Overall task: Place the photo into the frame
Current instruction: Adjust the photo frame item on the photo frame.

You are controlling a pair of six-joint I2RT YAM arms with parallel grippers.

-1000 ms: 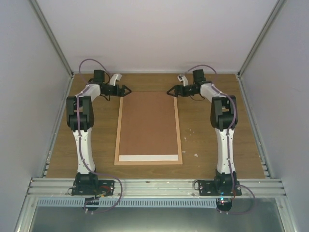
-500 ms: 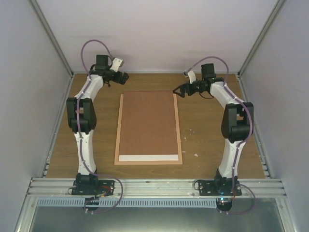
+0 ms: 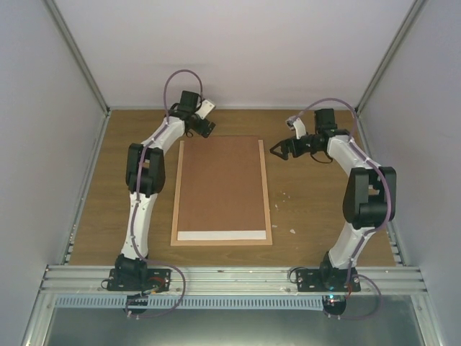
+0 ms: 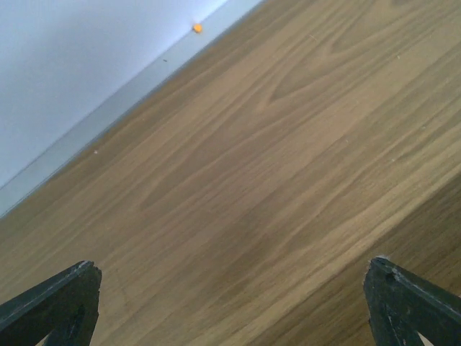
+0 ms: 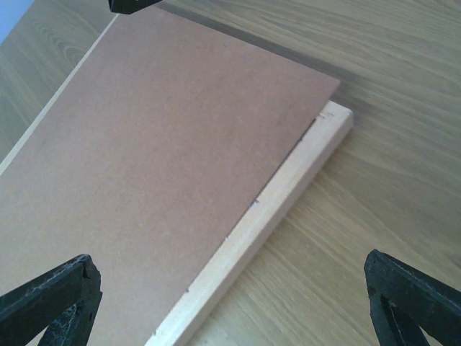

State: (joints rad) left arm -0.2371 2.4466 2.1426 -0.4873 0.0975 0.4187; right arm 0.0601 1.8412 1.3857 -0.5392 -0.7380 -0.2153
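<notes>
The frame point(image 3: 268, 202) of light wood rails lies flat at mid-table, its long side running away from the arms. A plain brown backing board point(image 3: 220, 180) covers most of it. Below the board's near edge a white strip point(image 3: 222, 235) shows; the photo's image is hidden. My left gripper point(image 3: 205, 128) hovers open by the frame's far left corner. My right gripper point(image 3: 277, 150) is open beside the far right rail. The right wrist view looks down on that rail point(image 5: 288, 187) and the board point(image 5: 158, 144), with nothing between the jaws of the gripper point(image 5: 230, 303). The left wrist view shows only bare table under its gripper point(image 4: 234, 303).
Small white scraps point(image 3: 292, 231) lie on the table point(image 3: 317, 216) right of the frame. White walls point(image 3: 238, 50) close in the back and both sides. An orange speck point(image 4: 197, 28) sits at the wall's foot. The aluminium base rail point(image 3: 230, 277) runs along the near edge.
The left arm has swung right, bringing its gripper from the back left to the frame's far left corner. The right gripper has drifted right and nearer, its elbow swinging outward. Both stay open.
</notes>
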